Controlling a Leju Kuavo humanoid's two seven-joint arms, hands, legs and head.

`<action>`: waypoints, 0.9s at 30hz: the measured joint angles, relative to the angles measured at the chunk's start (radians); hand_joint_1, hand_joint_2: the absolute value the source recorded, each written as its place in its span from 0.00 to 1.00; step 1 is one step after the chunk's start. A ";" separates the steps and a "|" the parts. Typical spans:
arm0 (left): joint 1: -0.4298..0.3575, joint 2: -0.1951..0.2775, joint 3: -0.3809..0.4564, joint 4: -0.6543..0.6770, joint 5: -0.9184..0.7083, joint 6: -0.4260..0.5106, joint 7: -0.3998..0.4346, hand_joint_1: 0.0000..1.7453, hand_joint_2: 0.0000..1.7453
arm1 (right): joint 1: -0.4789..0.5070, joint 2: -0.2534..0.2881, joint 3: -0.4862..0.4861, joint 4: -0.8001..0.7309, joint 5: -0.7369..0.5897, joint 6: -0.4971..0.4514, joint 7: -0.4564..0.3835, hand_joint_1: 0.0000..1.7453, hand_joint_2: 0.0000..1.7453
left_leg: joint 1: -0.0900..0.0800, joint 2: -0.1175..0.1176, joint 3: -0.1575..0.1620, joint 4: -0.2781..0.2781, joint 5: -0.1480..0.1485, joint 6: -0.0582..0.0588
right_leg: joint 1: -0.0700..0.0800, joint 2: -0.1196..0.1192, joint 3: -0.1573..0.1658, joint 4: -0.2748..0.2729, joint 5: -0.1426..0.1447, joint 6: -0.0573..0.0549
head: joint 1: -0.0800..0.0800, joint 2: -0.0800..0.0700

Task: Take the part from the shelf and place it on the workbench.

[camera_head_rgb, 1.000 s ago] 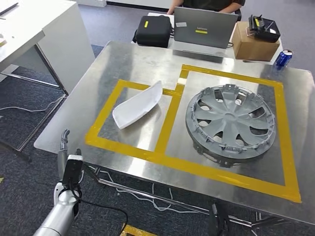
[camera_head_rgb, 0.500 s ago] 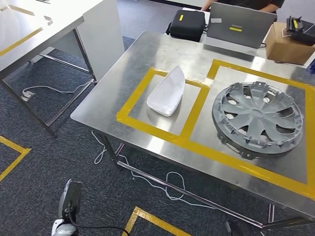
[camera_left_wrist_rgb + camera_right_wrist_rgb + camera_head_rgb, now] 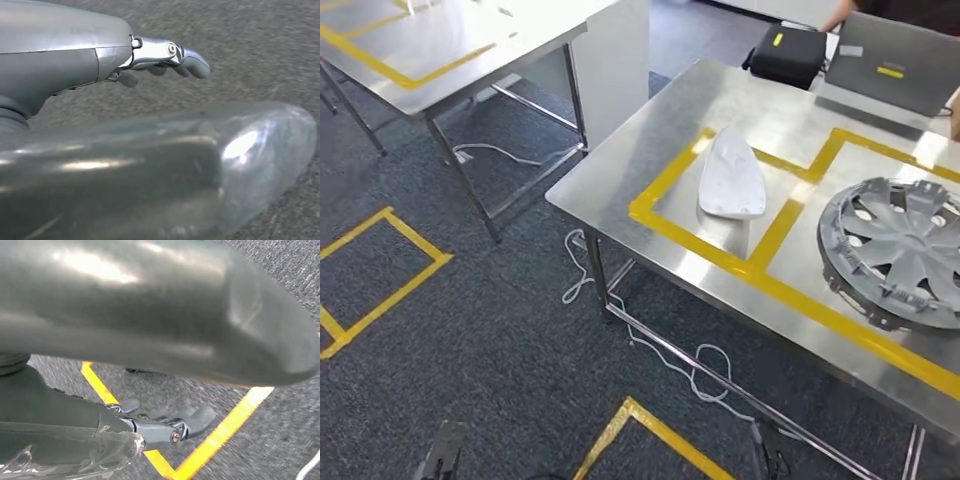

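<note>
The steel workbench [image 3: 660, 130] took up the right half of the head view, its top marked off with yellow tape [image 3: 765, 285] into two joined frames. A second table [image 3: 509, 45] with its own yellow tape stood well apart at the upper left, across dark carpet [image 3: 493, 340] that also carried yellow tape outlines. In the larger taped frame on the workbench lay a grey wheel cover [image 3: 897, 250], flat, partly cut off by the picture's edge. In the smaller frame beside it lay the white part [image 3: 731, 175], resting on the steel inside the tape, touching nothing else. At the far edge of the workbench sat a grey laptop [image 3: 893, 65] and a black case [image 3: 792, 55] with a small yellow label. A white cable [image 3: 580, 265] trailed on the carpet under the workbench.

The left hand [image 3: 166, 57] hung over the carpet, fingers stretched out loosely and apart, holding nothing. The right hand [image 3: 166, 425] hung likewise above a yellow tape line on the floor, fingers extended and a little spread, with nothing in them.
</note>
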 joint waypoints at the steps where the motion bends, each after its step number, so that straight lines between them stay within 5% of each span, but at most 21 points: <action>1: 0.005 0.001 0.000 0.004 -0.003 -0.004 0.006 0.00 0.00 | -0.003 0.003 0.002 0.000 0.001 0.001 0.003 0.00 0.00 | 0.002 -0.006 -0.003 -0.004 0.007 -0.006 | -0.001 -0.012 -0.007 -0.004 0.010 -0.006 | 0.003 0.000; 3: 0.014 0.004 -0.002 0.011 -0.014 -0.011 0.008 0.00 0.00 | -0.008 0.007 0.007 -0.001 0.004 0.009 0.008 0.00 0.00 | 0.001 0.023 -0.021 0.022 -0.035 -0.015 | -0.005 -0.037 -0.023 -0.012 0.038 -0.020 | -0.003 0.000; 6: 0.012 0.007 -0.006 0.013 -0.025 -0.036 -0.004 0.00 0.00 | 0.000 0.007 0.012 -0.001 0.010 0.030 0.005 0.00 0.00 | 0.006 0.095 -0.075 0.202 -0.190 -0.032 | -0.007 -0.083 -0.061 -0.016 0.077 -0.024 | -0.014 0.000; 7: 0.010 0.007 -0.008 0.013 -0.029 -0.049 -0.005 0.00 0.00 | 0.004 0.006 0.014 -0.001 0.012 0.036 0.003 0.00 0.00 | 0.010 0.102 -0.085 0.265 -0.213 -0.038 | -0.007 -0.101 -0.077 -0.016 0.089 -0.022 | -0.013 0.000; 9: 0.010 0.006 -0.014 0.014 -0.047 -0.081 -0.002 0.00 0.00 | 0.009 0.005 0.018 -0.001 0.017 0.045 -0.001 0.00 0.00 | 0.022 0.108 -0.060 0.310 -0.187 -0.050 | -0.008 -0.133 -0.108 -0.014 0.110 -0.014 | -0.014 0.000; 11: 0.011 0.004 -0.033 0.015 -0.097 -0.117 0.008 0.00 0.00 | 0.010 0.000 0.023 -0.002 0.026 0.054 -0.007 0.00 0.00 | 0.033 0.139 0.041 0.214 -0.149 -0.063 | -0.009 -0.159 -0.133 -0.009 0.128 -0.002 | -0.014 0.000; 13: 0.006 -0.002 -0.068 0.016 -0.157 -0.144 0.025 0.00 0.00 | 0.013 -0.012 0.027 -0.003 0.031 0.066 -0.021 0.00 0.00 | 0.035 0.185 0.162 0.063 -0.166 -0.063 | -0.008 -0.183 -0.152 0.006 0.140 0.013 | -0.014 0.000; 14: 0.005 -0.007 -0.087 0.017 -0.179 -0.151 0.035 0.00 0.00 | 0.018 -0.019 0.029 -0.004 0.030 0.073 -0.033 0.00 0.00 | 0.031 0.196 0.193 0.016 -0.180 -0.055 | -0.010 -0.195 -0.157 0.012 0.145 0.021 | -0.013 0.000; 16: 0.012 -0.015 -0.122 0.022 -0.210 -0.156 0.054 0.00 0.00 | 0.039 -0.035 0.029 -0.004 0.021 0.091 -0.073 0.00 0.00 | 0.019 0.181 0.192 -0.006 -0.182 -0.025 | -0.021 -0.214 -0.161 0.017 0.156 0.035 | -0.010 0.000; 18: 0.024 -0.025 -0.149 0.026 -0.229 -0.154 0.056 0.00 0.00 | 0.075 -0.055 0.029 -0.002 0.010 0.110 -0.114 0.00 0.00 | 0.013 0.160 0.173 -0.005 -0.165 -0.001 | -0.033 -0.175 -0.172 0.043 0.117 0.046 | -0.010 0.000; 20: 0.024 -0.037 -0.169 0.027 -0.240 -0.148 0.038 0.00 0.00 | 0.112 -0.077 0.029 0.002 0.003 0.124 -0.140 0.00 0.00 | 0.008 0.134 0.145 -0.005 -0.142 0.018 | -0.034 -0.106 -0.202 0.145 0.017 0.049 | -0.007 0.000; 22: 0.017 -0.052 -0.185 0.027 -0.247 -0.145 0.015 0.00 0.00 | 0.133 -0.099 0.027 0.006 -0.002 0.130 -0.152 0.00 0.00 | 0.000 0.104 0.111 -0.004 -0.115 0.026 | -0.025 -0.078 -0.231 0.270 -0.057 0.041 | -0.003 0.000; 24: 0.016 -0.068 -0.199 0.028 -0.254 -0.150 0.002 0.00 0.00 | 0.141 -0.117 0.026 0.008 -0.005 0.127 -0.159 0.00 0.00 | -0.007 0.078 0.078 -0.003 -0.089 0.028 | -0.013 -0.071 -0.208 0.295 -0.042 0.027 | -0.003 0.000; 27: 0.014 -0.082 -0.218 0.029 -0.267 -0.164 0.004 0.00 0.00 | 0.147 -0.132 0.024 0.008 -0.004 0.121 -0.168 0.00 0.00 | -0.009 0.042 0.038 -0.002 -0.051 0.023 | -0.003 -0.028 -0.059 0.104 0.016 0.005 | -0.004 0.000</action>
